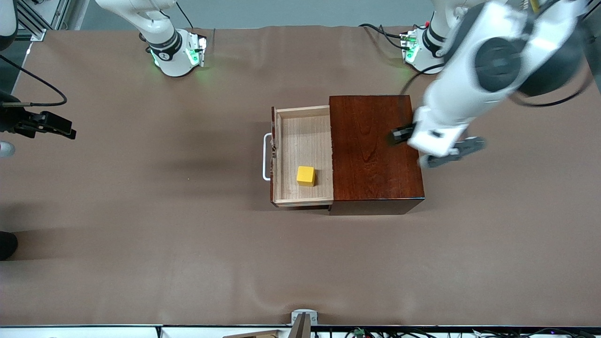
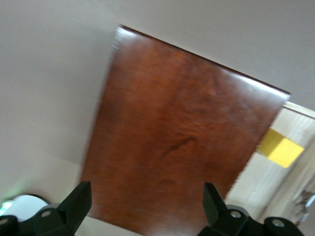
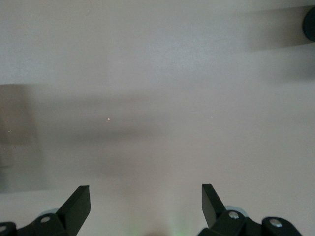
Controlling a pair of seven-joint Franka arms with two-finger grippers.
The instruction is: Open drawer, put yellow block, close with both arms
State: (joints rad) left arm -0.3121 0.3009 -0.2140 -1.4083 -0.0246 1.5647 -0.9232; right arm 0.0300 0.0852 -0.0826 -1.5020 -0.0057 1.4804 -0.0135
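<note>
The drawer (image 1: 303, 136) stands pulled out of the reddish-brown wooden box (image 1: 371, 150) toward the right arm's end, its white handle (image 1: 266, 157) in front. The yellow block (image 1: 305, 175) lies in the drawer, in the part nearer the front camera. My left gripper (image 1: 453, 154) is open and empty over the box's edge at the left arm's end. In the left wrist view it (image 2: 147, 204) looks down on the box top (image 2: 182, 132), with the block (image 2: 280, 147) in the drawer past it. My right gripper (image 1: 58, 127) is open and empty over bare table (image 3: 157, 98) at the right arm's end.
Brown cloth covers the table (image 1: 188, 244). The two arm bases (image 1: 176, 54) (image 1: 420, 51) stand along the edge farthest from the front camera. A small bracket (image 1: 303, 321) sits at the table's edge nearest the front camera.
</note>
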